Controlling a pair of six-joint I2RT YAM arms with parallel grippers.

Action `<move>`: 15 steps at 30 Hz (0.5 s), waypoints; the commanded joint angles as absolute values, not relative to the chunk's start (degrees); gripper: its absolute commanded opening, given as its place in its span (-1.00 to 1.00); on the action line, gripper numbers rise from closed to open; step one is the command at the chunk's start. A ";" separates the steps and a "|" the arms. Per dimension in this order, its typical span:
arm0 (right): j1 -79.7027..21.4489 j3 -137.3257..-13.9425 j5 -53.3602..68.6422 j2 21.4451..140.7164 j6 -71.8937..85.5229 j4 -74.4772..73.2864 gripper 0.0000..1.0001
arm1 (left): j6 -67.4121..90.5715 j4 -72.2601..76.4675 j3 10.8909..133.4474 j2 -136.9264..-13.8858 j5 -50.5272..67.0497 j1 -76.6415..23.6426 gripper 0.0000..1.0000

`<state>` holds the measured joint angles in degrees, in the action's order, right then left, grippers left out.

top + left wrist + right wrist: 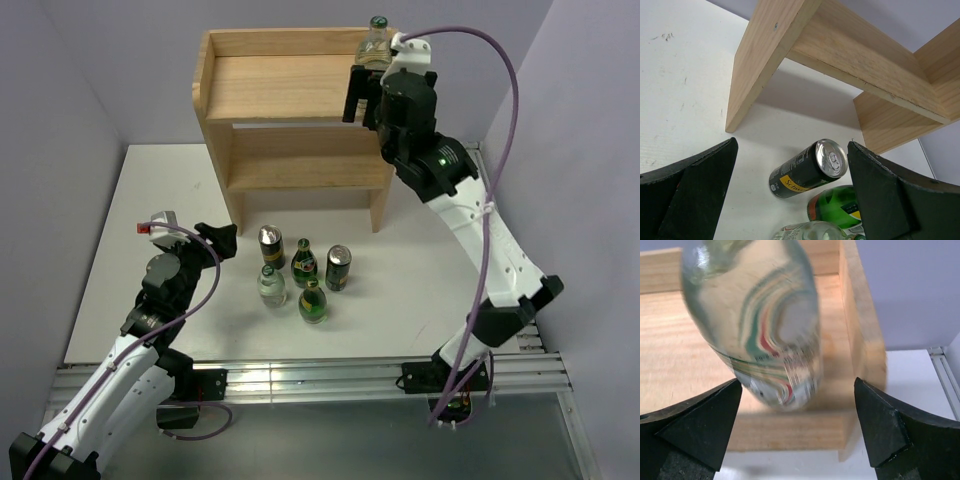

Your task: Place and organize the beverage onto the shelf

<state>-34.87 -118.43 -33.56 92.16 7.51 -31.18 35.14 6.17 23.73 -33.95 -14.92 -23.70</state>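
The right gripper (797,390) is hanging with its jaws spread wide, gripping nothing. The clear bottle (760,315) is standing just ahead, between the fingers, on the shelf's (280,85) top board, with the raised rim (860,315) lying to the gripper's right. The placing step looks nearly done: backing straight out, level, should be keeping both pads off the slick, rounded glass, which could tip easily on smooth wood. The left gripper (792,144) is hovering equally open and empty, a dark metal can (807,172) just ahead on the white table (680,90).
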 commanded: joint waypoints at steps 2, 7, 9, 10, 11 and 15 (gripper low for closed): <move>-37.60 -111.90 -38.31 82.37 9.58 -28.04 1.00 | 34.28 7.38 24.87 -33.49 -15.56 -23.91 0.97; -46.12 -96.29 -46.48 71.31 11.25 -25.32 0.99 | 34.19 7.21 25.05 -33.92 -15.99 -23.91 0.97; -52.08 -91.78 -51.30 68.74 13.69 -25.31 0.99 | 34.01 6.94 25.31 -33.93 -16.26 -23.91 0.97; -53.77 -87.49 -52.28 66.38 14.84 -25.57 0.99 | 34.01 6.86 25.31 -33.84 -16.35 -23.91 0.97; -55.01 -85.36 -52.90 65.23 16.25 -26.71 0.98 | 34.01 6.94 25.14 -33.75 -16.35 -23.91 0.97; -60.63 -71.59 -55.10 57.95 27.47 -29.00 0.95 | 34.19 6.94 25.05 -34.01 -16.35 -23.91 0.97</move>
<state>-58.15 -79.33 -49.80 61.54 17.69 -27.81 35.14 6.11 23.73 -33.98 -15.51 -23.73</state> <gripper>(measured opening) 0.980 0.984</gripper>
